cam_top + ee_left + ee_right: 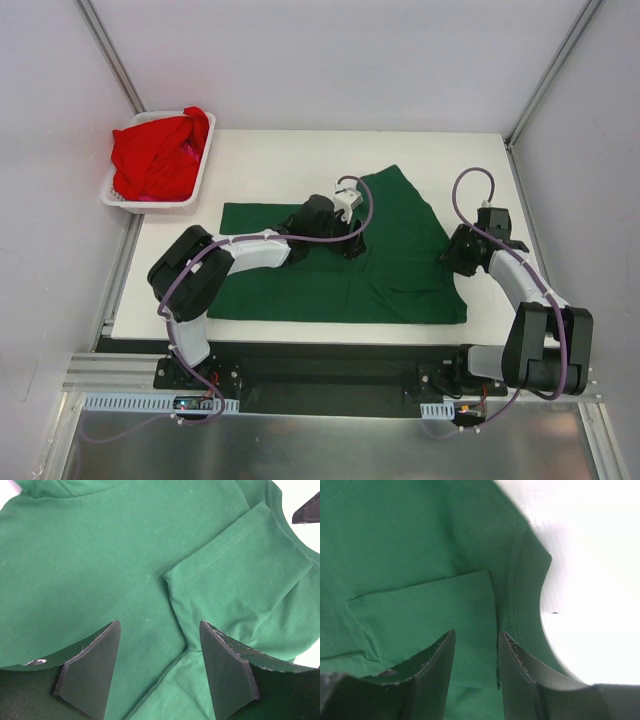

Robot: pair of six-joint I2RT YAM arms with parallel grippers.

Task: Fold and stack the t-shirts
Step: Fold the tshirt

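Bases of both arms sit at the near edge of the white table (300,150), and from there each arm reaches out to the dark green t-shirt (300,285). The shirt lies spread across the middle of the tabletop, with one part folded in so that its outline narrows to a point toward the far edge. The left gripper (160,625) hangs above the middle of the shirt with its jaws wide apart and nothing between them. Under the gap lies a folded-in sleeve (235,575), its stitched hem running diagonally across the shirt body. The right gripper (476,633) is at the shirt's right edge, its jaws parted by a narrower gap. It is poised over a folded sleeve end just beside the curved, ribbed neckline (530,580). It holds nothing I can make out, though whether its tips touch the cloth is hard to tell from so close. Bare table shows just past the neckline. Farther back, at the far left corner of the table, stands a white slotted basket (160,205) heaped with bright red t-shirts (155,160). One red fold drapes over the basket's far rim, well apart from the green shirt.
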